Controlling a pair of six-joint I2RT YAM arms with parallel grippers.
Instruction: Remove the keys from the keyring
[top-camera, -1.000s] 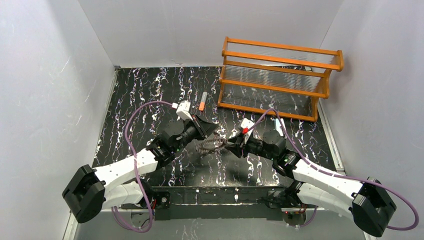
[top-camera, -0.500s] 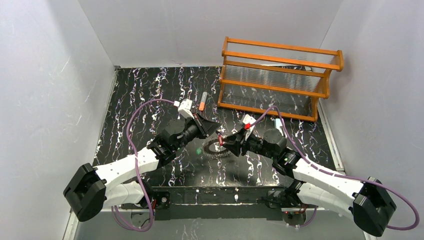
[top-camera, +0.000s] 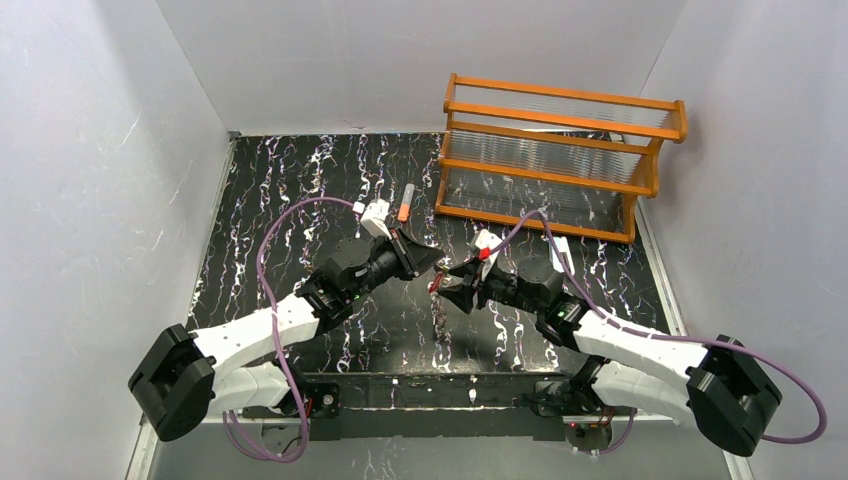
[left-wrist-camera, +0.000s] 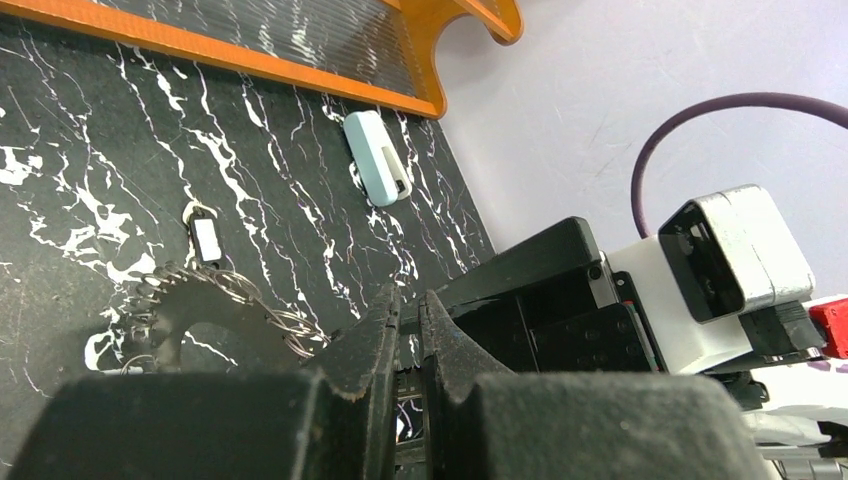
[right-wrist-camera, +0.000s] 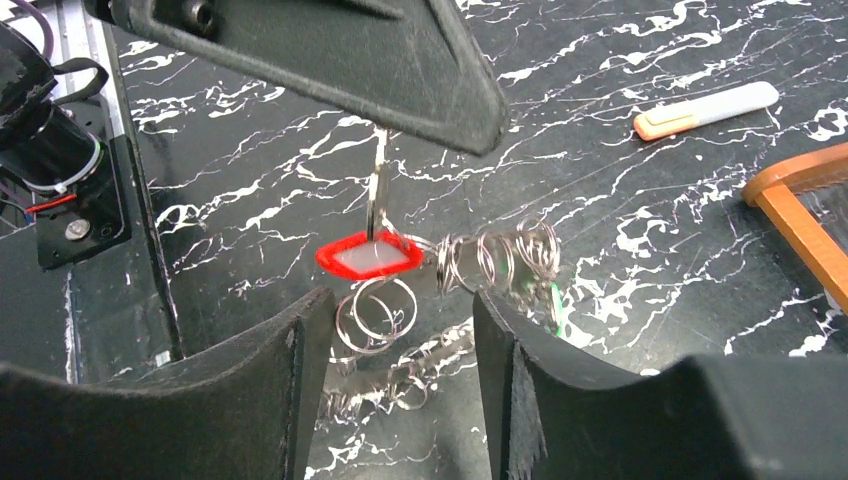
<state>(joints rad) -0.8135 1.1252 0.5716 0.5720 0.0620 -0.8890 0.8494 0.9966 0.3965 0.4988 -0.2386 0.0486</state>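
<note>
Mid-removal: left gripper (left-wrist-camera: 410, 305) pinched shut on red key (right-wrist-camera: 368, 257), keyring dangling; right gripper (right-wrist-camera: 400, 300) gapes, so I'd next close it on that ring.

The rack (top-camera: 560, 160) stands at the back right of the counter (top-camera: 300, 200). The tube (top-camera: 405, 203) lies just left of it, and the clip (left-wrist-camera: 376, 157) just before it. At mid-counter the left gripper (top-camera: 436, 257) reaches in from the left. The right gripper (right-wrist-camera: 402, 298) comes from the right, slightly nearer the front. Under the left jaws the first key (right-wrist-camera: 368, 256) hangs by its blade, above the counter. Wire coils (right-wrist-camera: 495, 262) run from it toward the back, to the second key (right-wrist-camera: 550, 300). The keyring (left-wrist-camera: 190, 310) sits beside the left jaws, the third key (left-wrist-camera: 205, 237) just behind it.
</note>
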